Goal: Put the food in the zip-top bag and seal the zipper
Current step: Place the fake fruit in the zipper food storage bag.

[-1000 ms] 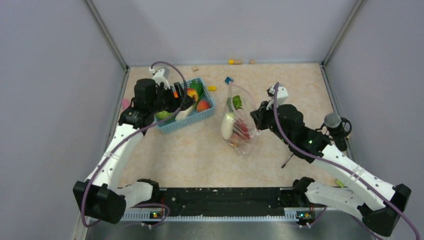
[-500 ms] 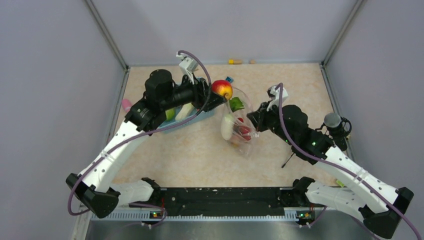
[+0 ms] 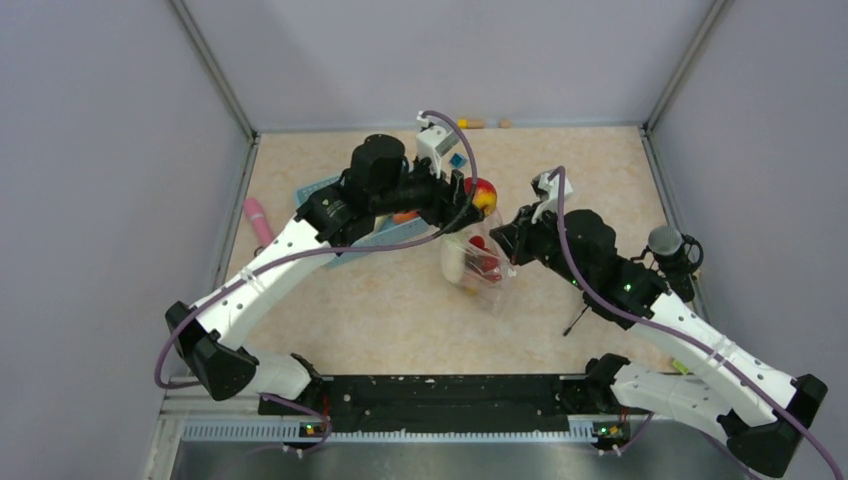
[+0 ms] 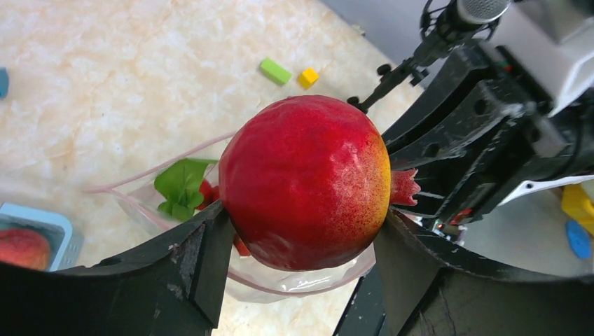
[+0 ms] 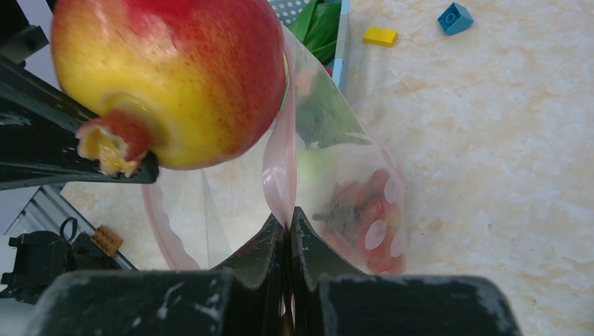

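My left gripper (image 3: pixel 478 198) is shut on a round red-yellow fruit (image 3: pixel 481 194), large in the left wrist view (image 4: pixel 305 180) and the right wrist view (image 5: pixel 171 80). It holds the fruit just above the open mouth of the clear zip-top bag (image 3: pixel 477 265). My right gripper (image 3: pixel 507 240) is shut on the bag's pale pink zipper strip (image 5: pixel 279 175) and holds the mouth up. Inside the bag lie a green leafy vegetable (image 4: pixel 182 183), red cherries (image 5: pixel 368 220) and a white radish (image 3: pixel 457 258).
The light blue basket (image 3: pixel 385 232) sits behind my left arm, mostly hidden, with fruit in it (image 4: pixel 24 246). A pink stick toy (image 3: pixel 258 220) lies by the left wall. Small blue (image 5: pixel 455 18) and yellow (image 5: pixel 380 36) blocks lie on the table.
My left gripper has lifted the red-yellow fruit from the basket and carried it right, to above the bag's mouth. My right gripper has kept its hold on the bag's edge.
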Tool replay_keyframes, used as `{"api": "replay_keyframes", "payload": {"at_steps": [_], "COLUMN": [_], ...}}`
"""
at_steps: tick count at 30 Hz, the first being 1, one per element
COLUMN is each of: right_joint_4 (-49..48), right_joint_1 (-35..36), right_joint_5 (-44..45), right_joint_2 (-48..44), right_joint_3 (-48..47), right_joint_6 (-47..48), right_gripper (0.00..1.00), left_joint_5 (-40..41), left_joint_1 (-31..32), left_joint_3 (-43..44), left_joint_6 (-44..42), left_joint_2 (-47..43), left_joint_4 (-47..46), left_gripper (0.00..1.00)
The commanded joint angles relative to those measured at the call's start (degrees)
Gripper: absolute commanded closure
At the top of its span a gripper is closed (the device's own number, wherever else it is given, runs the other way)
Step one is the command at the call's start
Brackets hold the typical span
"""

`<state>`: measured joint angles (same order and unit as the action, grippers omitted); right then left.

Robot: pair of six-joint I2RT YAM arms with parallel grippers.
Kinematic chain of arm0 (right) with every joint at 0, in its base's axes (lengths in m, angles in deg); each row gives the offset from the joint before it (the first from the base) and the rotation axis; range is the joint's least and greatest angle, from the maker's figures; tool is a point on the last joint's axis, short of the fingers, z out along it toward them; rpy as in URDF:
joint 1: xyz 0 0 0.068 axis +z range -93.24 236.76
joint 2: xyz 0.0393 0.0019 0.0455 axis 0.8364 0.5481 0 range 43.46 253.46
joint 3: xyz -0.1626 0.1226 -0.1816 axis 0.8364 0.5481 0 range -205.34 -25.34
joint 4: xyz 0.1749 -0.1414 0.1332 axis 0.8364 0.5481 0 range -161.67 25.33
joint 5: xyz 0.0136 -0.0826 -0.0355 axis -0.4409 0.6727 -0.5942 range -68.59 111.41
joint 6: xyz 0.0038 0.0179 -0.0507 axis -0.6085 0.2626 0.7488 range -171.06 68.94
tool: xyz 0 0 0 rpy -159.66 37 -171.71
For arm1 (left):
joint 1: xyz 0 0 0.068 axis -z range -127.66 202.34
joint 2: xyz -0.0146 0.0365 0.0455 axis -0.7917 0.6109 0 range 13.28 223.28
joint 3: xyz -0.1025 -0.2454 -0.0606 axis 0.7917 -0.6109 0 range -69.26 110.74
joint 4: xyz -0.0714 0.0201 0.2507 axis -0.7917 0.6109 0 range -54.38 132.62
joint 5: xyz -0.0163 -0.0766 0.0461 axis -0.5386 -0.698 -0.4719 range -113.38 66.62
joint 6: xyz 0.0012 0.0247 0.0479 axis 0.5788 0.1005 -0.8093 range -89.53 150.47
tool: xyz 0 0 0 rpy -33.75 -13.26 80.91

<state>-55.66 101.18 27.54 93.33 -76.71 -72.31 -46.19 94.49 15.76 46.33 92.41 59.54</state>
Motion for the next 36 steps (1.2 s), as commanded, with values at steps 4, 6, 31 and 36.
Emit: {"api": "replay_keyframes", "payload": {"at_steps": [4, 6, 31, 36], "right_joint_4": [-1.81, -1.79, -1.44, -1.28], "right_joint_1": [-0.57, -0.57, -0.57, -0.57], "right_joint_5": [0.06, 0.42, 1.16, 1.44], "right_joint_2": [-0.86, -0.98, -1.38, -1.38], "right_joint_3": [-1.35, -1.29, -1.45, -1.45], "right_joint_6": [-0.60, -0.56, -0.55, -0.53], "right_gripper": [1.00, 1.00, 1.00, 1.00], "left_joint_5": [7.27, 9.69, 18.04, 28.63], "left_joint_1": [2.54, 3.21, 4.93, 4.90], "left_joint_3": [3.01, 2.76, 1.78, -1.63], "left_joint_6": [-7.41, -8.43, -8.70, -7.72], "left_joint_2": [0.21, -0.13, -4.33, -8.75], "left_joint_4": [5.74, 7.03, 7.60, 6.93], "left_gripper": [0.56, 0.51, 0.02, 0.01]}}
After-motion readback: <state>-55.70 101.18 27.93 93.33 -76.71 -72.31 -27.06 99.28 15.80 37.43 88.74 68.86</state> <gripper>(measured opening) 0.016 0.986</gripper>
